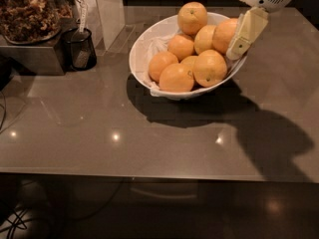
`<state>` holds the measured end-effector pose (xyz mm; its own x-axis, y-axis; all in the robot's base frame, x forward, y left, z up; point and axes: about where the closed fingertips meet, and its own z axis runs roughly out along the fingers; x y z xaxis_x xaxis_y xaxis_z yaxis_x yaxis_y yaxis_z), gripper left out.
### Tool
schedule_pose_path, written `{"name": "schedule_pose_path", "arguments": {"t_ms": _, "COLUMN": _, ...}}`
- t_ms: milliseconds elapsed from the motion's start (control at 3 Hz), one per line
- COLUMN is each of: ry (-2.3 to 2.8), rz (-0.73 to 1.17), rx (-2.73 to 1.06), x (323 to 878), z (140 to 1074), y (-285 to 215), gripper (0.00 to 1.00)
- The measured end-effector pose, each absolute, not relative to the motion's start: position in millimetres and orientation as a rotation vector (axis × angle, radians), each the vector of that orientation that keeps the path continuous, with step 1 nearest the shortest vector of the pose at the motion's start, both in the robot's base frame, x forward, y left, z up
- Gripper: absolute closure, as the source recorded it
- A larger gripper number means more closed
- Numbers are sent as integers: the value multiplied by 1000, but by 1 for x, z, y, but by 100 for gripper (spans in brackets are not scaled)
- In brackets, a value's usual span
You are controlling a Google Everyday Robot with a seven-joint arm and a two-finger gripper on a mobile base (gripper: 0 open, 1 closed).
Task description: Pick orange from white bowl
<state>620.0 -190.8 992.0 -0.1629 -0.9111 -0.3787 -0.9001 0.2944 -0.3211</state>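
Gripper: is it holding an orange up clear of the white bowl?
No: the gripper hangs at the right rim of the white bowl, beside the oranges, which all sit in the bowl.

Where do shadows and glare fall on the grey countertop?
Camera view: the wide white oval bowl throws shadow frontward; a broader shadow lies front right; glare spots dot the countertop; the cream gripper hangs at the bowl's right rim.

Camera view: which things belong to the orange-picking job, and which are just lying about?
Job: orange; white bowl; hand, at the bowl's right rim beside that orange.
Lying about: smaller oranges; black mesh cup; container of brown bits, far left.
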Motion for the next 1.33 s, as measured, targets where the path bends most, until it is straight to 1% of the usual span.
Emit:
{"name": "schedule_pose_path", "arguments": {"t_ms": 333, "ry": 2092, "rz": -7, "rx": -1624, "x": 622, "z": 978, "y": -191, "gripper": 0}}
{"name": "schedule_pose_path", "arguments": {"t_ms": 667, "ry": 2092, "rz": -7, "rx": -1624, "x": 622, "z": 978, "y": -191, "gripper": 19}}
{"name": "schedule_pose_path", "arguments": {"t_ms": 1333, "ry": 2092, "rz": -7, "rx": -1624, "x": 622, "z": 978, "y": -191, "gripper": 65}}
